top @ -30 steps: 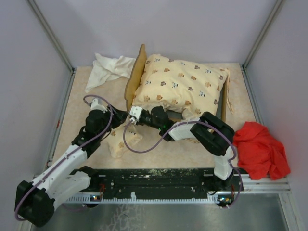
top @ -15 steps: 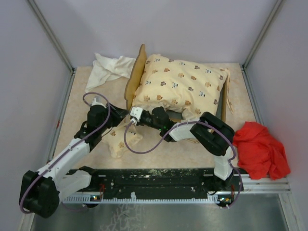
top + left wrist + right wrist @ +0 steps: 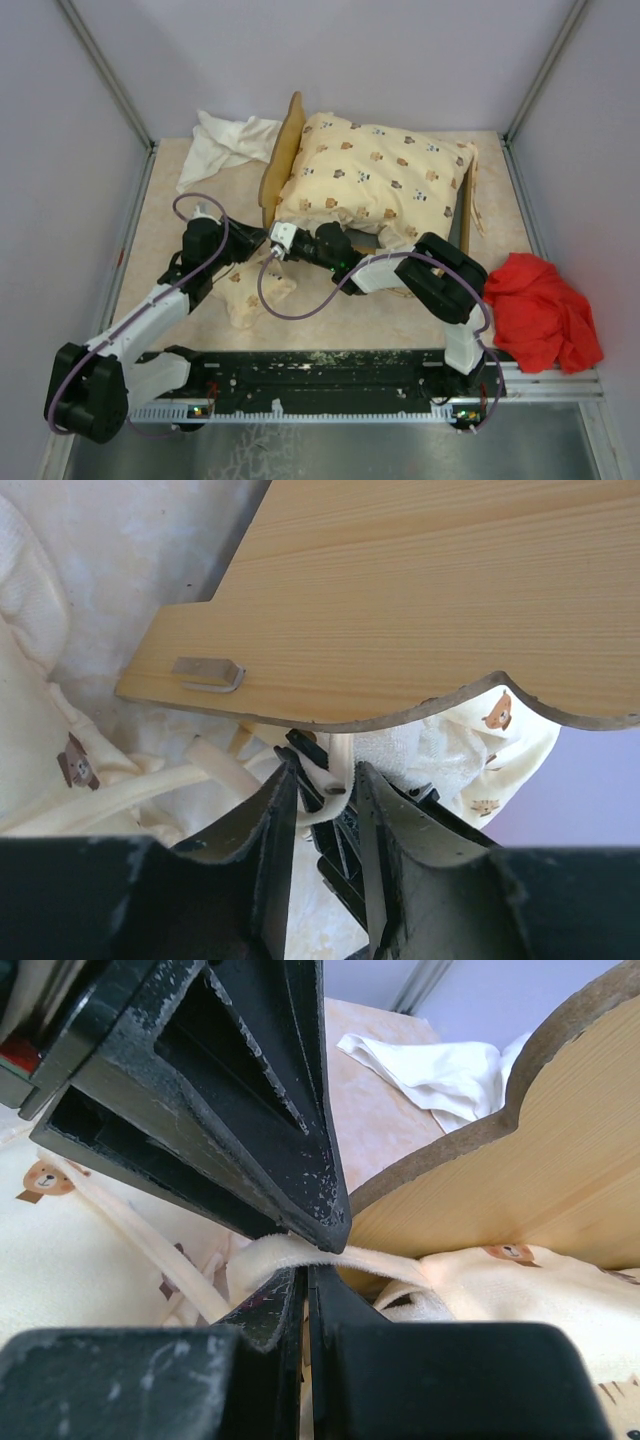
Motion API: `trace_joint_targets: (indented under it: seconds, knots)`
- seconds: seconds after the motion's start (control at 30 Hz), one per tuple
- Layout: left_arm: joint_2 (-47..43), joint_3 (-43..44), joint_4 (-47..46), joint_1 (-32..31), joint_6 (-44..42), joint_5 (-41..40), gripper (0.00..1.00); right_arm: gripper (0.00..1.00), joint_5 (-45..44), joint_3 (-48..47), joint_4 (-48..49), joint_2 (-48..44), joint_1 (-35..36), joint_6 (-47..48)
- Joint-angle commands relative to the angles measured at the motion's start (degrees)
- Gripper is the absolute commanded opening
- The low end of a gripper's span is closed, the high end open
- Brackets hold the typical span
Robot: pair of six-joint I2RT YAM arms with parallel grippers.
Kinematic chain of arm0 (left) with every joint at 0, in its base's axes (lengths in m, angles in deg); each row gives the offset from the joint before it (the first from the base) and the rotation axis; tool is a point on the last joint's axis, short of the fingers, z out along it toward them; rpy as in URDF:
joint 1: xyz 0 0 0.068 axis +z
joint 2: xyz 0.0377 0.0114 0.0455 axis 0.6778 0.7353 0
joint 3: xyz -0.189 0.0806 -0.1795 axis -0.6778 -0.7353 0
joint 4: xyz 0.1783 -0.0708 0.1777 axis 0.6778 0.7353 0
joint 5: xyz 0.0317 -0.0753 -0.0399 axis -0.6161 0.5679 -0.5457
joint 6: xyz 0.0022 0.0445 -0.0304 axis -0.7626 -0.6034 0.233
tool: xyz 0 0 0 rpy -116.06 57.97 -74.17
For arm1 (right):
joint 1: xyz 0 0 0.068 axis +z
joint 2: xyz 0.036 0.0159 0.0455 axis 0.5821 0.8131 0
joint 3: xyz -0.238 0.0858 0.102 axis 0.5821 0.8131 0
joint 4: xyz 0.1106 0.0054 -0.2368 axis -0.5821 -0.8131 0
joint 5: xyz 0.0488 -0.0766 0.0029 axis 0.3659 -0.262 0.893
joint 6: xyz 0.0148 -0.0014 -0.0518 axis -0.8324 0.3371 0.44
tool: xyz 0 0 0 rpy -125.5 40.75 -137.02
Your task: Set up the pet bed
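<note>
Right gripper (image 3: 305,1260) was found clamped on a cream tie (image 3: 372,1260) (beside the headboard (image 3: 520,1190)); left gripper (image 3: 326,772) was noted parted.

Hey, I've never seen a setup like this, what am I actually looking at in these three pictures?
Two robot arms at a table. The wide picture looks down from above; the other two come from wrist cameras. On the table: a wooden bed frame with a printed cushion on it, a small pillow, a white cloth, a red cloth. The right gripper is shut on a cream tie by the headboard. The left gripper, jaws apart, has a tie between them.
</note>
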Motion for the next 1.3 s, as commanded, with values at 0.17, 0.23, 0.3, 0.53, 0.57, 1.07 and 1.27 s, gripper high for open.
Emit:
trace_joint_targets:
  seconds: [0.17,0.23,0.3,0.53,0.57,1.07,1.27]
  knots:
    - [1.2,0.4,-3.1,0.7,-0.9,2.2,0.01,0.0,1.5,-0.7,3.3,-0.5,-0.3,-0.4]
    - [1.3,0.7,-3.1,0.7,-1.7,2.1,0.0,0.0,1.3,-0.2,3.9,-0.8,-0.3,-0.4]
    - [1.3,0.9,-3.1,0.7,-2.3,2.1,0.0,0.09,0.5,0.9,4.4,-1.4,-0.3,-0.1]
    - [0.9,2.9,-1.3,0.8,-3.7,2.7,0.0,0.38,5.0,8.6,3.2,-5.9,0.0,7.5]
    - [0.9,3.2,-1.0,0.8,-3.9,2.6,0.0,0.38,5.4,9.2,2.6,-6.4,0.3,10.0]
    - [2.1,4.6,-0.2,0.8,-4.6,3.1,0.0,0.41,0.2,-0.4,-7.2,0.9,6.7,31.5]
    - [2.6,5.1,-0.1,0.9,-4.8,3.4,0.0,0.41,0.7,-4.7,-11.9,3.4,6.8,33.4]
